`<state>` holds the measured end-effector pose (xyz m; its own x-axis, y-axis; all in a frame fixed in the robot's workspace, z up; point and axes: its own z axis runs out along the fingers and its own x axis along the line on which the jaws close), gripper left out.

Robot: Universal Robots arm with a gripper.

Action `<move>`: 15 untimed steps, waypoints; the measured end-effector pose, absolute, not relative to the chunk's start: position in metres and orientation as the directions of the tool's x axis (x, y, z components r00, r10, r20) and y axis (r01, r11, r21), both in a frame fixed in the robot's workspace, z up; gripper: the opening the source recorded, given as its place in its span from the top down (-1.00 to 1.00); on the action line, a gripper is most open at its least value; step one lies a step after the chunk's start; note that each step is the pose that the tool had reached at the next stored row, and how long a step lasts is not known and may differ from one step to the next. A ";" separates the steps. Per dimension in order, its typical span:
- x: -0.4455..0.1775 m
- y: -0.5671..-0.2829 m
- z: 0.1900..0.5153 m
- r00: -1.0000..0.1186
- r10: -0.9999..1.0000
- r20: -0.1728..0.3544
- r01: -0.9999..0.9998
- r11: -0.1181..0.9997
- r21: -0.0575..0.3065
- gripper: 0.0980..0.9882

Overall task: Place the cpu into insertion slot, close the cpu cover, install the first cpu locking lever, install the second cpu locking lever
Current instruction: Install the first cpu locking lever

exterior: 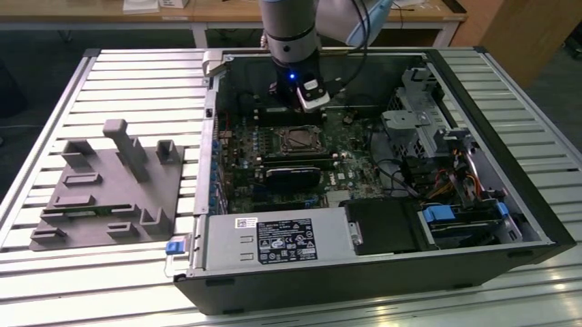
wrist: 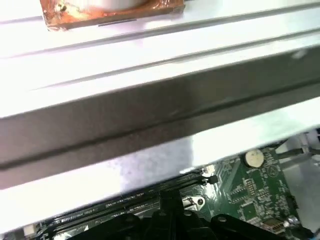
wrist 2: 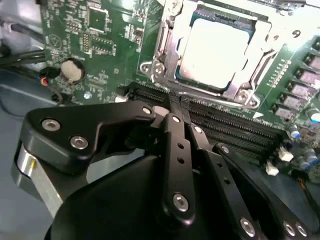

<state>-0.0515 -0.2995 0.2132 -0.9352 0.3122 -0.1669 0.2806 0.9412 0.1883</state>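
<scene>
The cpu (wrist 2: 212, 50) lies flat in its socket on the green motherboard, pale silvery face up. The cpu cover (wrist 2: 169, 47), a silvery frame, lies down around it with the chip showing through its opening. A thin metal lever rod (wrist 2: 210, 94) runs along the socket edge nearest my fingers. My gripper (wrist 2: 176, 102) is shut, its black fingertips together just beside that edge, over the black memory slots (wrist 2: 230, 125). I see nothing held between them. In the exterior view the gripper (exterior: 309, 105) hangs inside the open case, just behind the socket (exterior: 298, 140).
The open computer case (exterior: 536, 204) holds a power supply (exterior: 272, 240), a drive cage (exterior: 418, 122) and loose cables. A coin battery (wrist 2: 72, 70) sits on the board. A grey fixture (exterior: 109, 191) stands on the slatted table at the exterior view's left.
</scene>
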 end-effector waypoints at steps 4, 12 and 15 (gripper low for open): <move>-0.051 -0.299 0.219 -0.935 0.314 -0.167 0.282 0.941 0.189 0.98; -0.050 -0.299 0.218 -0.934 0.315 -0.166 0.287 0.942 0.174 0.98; -0.049 -0.300 0.217 -0.935 0.315 -0.161 0.291 0.943 0.159 0.98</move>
